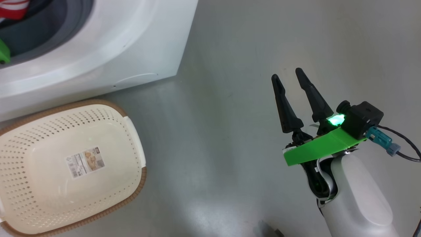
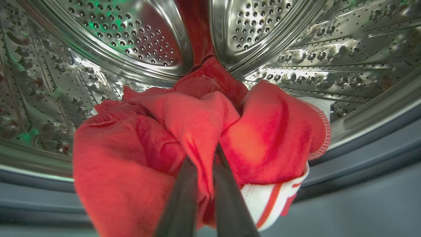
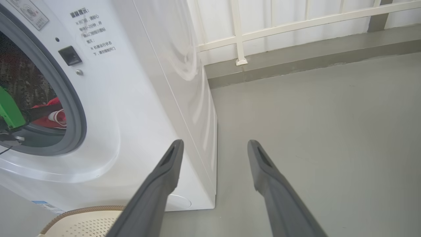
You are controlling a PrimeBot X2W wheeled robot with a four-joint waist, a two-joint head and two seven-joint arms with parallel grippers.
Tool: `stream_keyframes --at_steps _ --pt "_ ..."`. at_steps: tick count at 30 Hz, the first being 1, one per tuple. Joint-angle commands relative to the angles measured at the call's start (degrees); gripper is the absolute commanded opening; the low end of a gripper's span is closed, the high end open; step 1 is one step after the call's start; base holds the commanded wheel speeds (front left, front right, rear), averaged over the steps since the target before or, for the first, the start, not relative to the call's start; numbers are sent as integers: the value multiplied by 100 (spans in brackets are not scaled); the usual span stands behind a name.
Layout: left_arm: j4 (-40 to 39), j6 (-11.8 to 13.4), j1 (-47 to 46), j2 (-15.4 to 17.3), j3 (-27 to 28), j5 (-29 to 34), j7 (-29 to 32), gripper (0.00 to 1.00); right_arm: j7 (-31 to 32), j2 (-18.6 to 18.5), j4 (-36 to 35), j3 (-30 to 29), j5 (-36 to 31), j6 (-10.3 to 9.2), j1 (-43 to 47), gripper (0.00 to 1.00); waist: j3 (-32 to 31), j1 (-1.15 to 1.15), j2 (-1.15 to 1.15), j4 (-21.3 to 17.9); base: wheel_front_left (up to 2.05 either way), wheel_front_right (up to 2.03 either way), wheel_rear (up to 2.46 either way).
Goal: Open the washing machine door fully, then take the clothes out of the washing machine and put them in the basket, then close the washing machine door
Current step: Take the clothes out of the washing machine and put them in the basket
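left gripper (image 2: 210, 148): fingers closed on a fold of the clothes (image 2: 154, 131), red fabric bunched around and ahead of both fingers, inside the steel drum (image 2: 131, 36) of the washing machine (image 1: 131, 49). the white striped trim (image 2: 263, 200) hangs just right of the fingers. right gripper (image 1: 286, 73): fingers spread apart, holding nothing, over the grey floor (image 1: 230, 138). the machine's front corner lies to its left. the basket (image 1: 82, 104) stands further left, just beside the machine's base, a paper sticker (image 1: 86, 162) on its bottom.
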Motion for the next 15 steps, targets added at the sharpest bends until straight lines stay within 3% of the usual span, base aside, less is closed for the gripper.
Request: stream_keyframes --at_steps 1,15 --pt "-146 -64 72 204 11 -6 -140 0 -68 38 -102 102 -56 52 86 100 -110 0 0 84 0 0 0" --pt "-537 -215 821 -195 -155 -259 -727 0 -68 -49 59 94 -109 52 277 100 -830 0 0 464 0 0 0"
